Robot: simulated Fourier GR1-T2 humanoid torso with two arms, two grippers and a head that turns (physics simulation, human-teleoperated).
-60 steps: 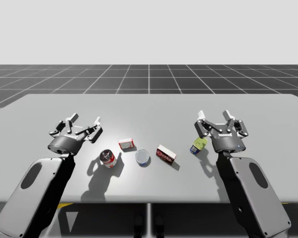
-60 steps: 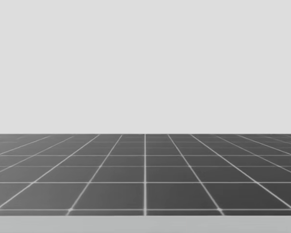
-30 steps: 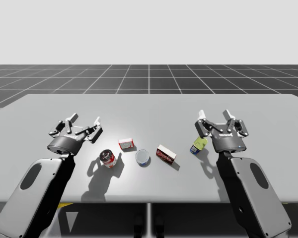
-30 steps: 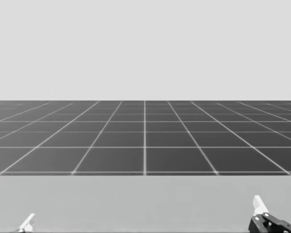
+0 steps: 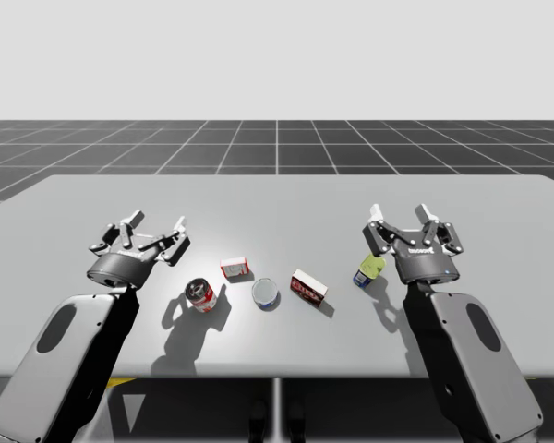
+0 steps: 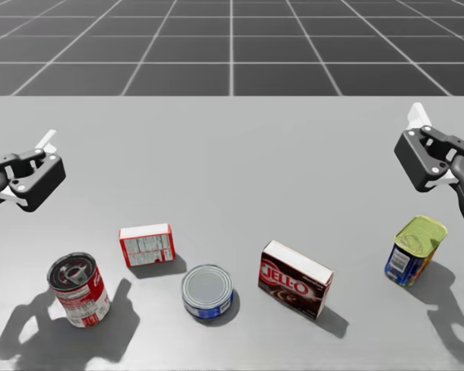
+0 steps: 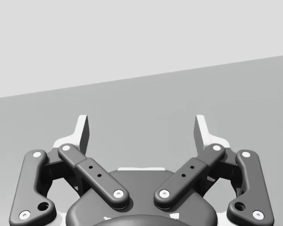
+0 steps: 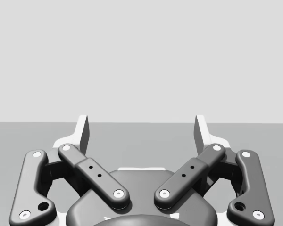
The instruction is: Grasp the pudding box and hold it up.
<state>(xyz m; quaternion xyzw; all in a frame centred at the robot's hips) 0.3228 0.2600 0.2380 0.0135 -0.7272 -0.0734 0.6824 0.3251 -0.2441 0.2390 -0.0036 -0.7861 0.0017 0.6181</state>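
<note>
A flat, plain grey table point(image 5: 277, 198) is seen spanning almost the whole width of the high view, with a straight far edge and with left and right edges drawn inward toward the far side. Beyond it a dark floor point(image 5: 277, 143) is laid out, ruled by thin pale lines into a grid of squares that is carried back to a level horizon. Above the horizon an even, light grey backdrop point(image 5: 277, 55) is shown. The tabletop is evenly lit, and soft dark shadows point(image 5: 189, 346) are thrown on it toward the near edge.
</note>
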